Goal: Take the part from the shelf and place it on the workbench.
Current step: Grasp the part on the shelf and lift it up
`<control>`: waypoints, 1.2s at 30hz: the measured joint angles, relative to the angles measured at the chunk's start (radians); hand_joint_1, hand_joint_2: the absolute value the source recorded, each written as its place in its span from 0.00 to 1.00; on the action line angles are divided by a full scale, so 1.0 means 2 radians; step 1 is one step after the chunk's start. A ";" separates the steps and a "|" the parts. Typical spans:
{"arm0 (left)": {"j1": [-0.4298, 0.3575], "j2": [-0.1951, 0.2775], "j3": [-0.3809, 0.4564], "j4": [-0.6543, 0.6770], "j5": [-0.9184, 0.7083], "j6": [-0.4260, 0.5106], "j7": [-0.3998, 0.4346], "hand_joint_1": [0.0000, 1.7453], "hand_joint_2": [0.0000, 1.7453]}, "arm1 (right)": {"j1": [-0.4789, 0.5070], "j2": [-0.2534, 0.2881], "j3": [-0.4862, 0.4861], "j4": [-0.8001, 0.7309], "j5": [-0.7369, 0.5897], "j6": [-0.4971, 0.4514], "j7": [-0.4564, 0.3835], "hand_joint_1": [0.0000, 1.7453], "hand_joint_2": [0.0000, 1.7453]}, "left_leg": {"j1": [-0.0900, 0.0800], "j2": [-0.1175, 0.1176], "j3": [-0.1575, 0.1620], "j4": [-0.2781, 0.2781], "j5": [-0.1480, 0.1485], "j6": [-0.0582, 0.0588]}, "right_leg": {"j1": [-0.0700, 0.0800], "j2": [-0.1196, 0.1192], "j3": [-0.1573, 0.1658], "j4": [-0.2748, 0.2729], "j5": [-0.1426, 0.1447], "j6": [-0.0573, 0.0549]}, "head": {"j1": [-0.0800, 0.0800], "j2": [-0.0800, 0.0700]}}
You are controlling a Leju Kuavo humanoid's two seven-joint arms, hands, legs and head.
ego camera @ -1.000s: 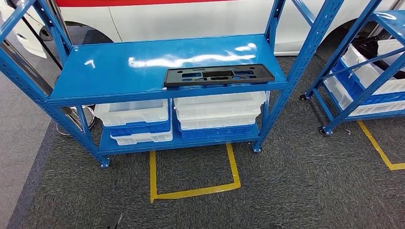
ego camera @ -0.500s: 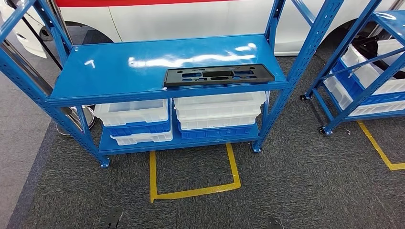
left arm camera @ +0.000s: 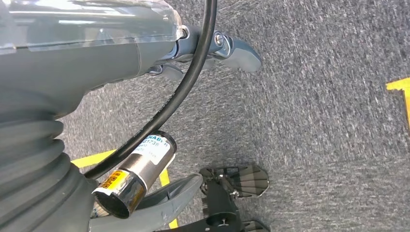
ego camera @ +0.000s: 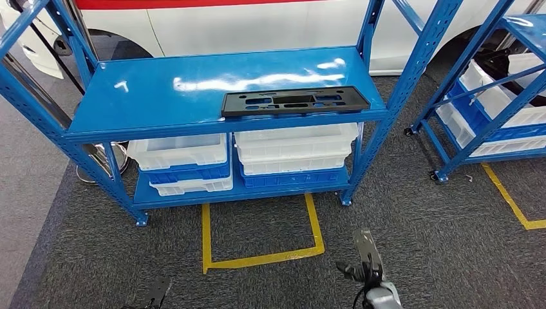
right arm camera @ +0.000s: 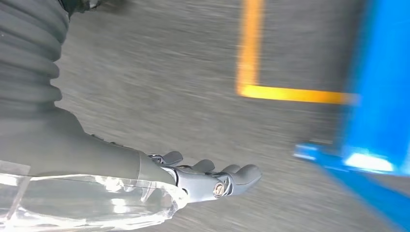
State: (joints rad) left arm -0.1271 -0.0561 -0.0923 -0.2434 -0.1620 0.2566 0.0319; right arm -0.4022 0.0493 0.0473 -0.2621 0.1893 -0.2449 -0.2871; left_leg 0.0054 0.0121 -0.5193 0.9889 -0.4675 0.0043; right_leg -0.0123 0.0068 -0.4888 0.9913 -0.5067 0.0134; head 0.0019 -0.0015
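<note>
the black part (ego camera: 295,102) lies flat on the top board of the blue shelf (ego camera: 161,96), out toward the front edge and on the right half of that board, long side running along the edge. nothing touches it. below it, on the lower level, sit white bins (ego camera: 293,149) stacked over blue ones, a second stack (ego camera: 180,161) just beside them on the left. a white vehicle body (ego camera: 270,26) stands behind the shelf. on the grey carpet (ego camera: 418,232) in front, yellow tape (ego camera: 257,257) marks out a box on the floor.

the right hand (ego camera: 367,264) is low in the head view, over the carpet just right of the tape box, well apart from the part and well below the shelf board. in the right wrist view the right hand (right arm camera: 208,181) has its fingers stretched out side by side with nothing in them, so it is open and empty, though the picture is blurred. a blue shelf foot (right arm camera: 338,159) shows past the fingertips.

the left hand (ego camera: 156,293) sits at the bottom edge of the head view, over the carpet left of the tape. in the left wrist view the left hand (left arm camera: 212,46) holds nothing, fingers (left arm camera: 239,50) reaching out over bare carpet and uncurled, so it too reads as open. a second blue rack (ego camera: 489,96) with bins stands off to the right.
</note>
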 joint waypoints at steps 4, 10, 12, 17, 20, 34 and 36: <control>0.000 0.000 -0.005 0.000 -0.005 -0.005 0.003 0.00 1.00 | -0.061 0.007 0.022 -0.018 0.027 0.004 -0.052 0.00 1.00 | 0.000 0.000 -0.001 0.000 0.001 0.000 | 0.000 0.000 -0.001 0.001 0.001 0.000 | 0.000 0.000; -0.001 0.000 -0.011 0.000 -0.012 -0.009 0.007 0.00 1.00 | -0.132 0.021 0.060 -0.044 0.053 0.001 -0.077 0.00 1.00 | 0.000 -0.001 -0.001 0.000 0.002 0.000 | 0.000 -0.001 -0.001 0.001 0.001 0.000 | 0.000 0.000; -0.001 0.000 -0.012 0.000 -0.013 -0.010 0.008 0.00 1.00 | -0.139 0.025 0.070 -0.049 0.058 -0.004 -0.087 0.00 1.00 | 0.000 -0.001 -0.002 0.000 0.002 0.000 | 0.000 -0.001 -0.002 0.001 0.001 0.000 | 0.000 0.000; -0.002 -0.001 -0.013 0.000 -0.013 -0.011 0.009 0.00 1.00 | -0.157 0.036 0.103 -0.073 0.099 -0.046 -0.115 0.00 1.00 | 0.000 -0.001 -0.003 0.000 0.002 0.000 | 0.000 -0.001 -0.003 0.002 0.001 0.000 | 0.000 0.000; -0.003 -0.001 -0.013 0.000 -0.013 -0.011 0.009 0.00 1.00 | -0.165 0.043 0.124 -0.091 0.112 -0.062 -0.118 0.00 1.00 | 0.000 -0.001 -0.003 0.000 0.002 0.000 | 0.000 -0.002 -0.003 0.001 0.001 0.000 | 0.000 0.000; -0.004 -0.001 -0.023 0.000 -0.033 -0.019 0.024 0.00 1.00 | -0.142 0.030 0.204 -0.139 0.509 -0.216 0.022 0.00 1.00 | 0.000 -0.002 -0.003 0.001 0.002 0.000 | 0.000 -0.002 -0.003 0.001 0.001 0.000 | 0.000 0.000; -0.005 -0.001 -0.024 0.000 -0.034 -0.020 0.024 0.00 1.00 | -0.138 0.024 0.204 -0.139 0.537 -0.216 0.034 0.00 1.00 | 0.000 -0.002 -0.004 0.001 0.002 0.000 | 0.000 -0.002 -0.003 0.001 0.001 0.000 | 0.000 0.000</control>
State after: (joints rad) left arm -0.1377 -0.0584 -0.1398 -0.2430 -0.2294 0.2168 0.0804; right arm -0.6781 0.0979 0.4557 -0.5406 1.2643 -0.6779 -0.2187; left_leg 0.0049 0.0087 -0.5265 0.9907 -0.4627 0.0045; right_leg -0.0127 0.0022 -0.4954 0.9940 -0.5040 0.0137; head 0.0019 -0.0015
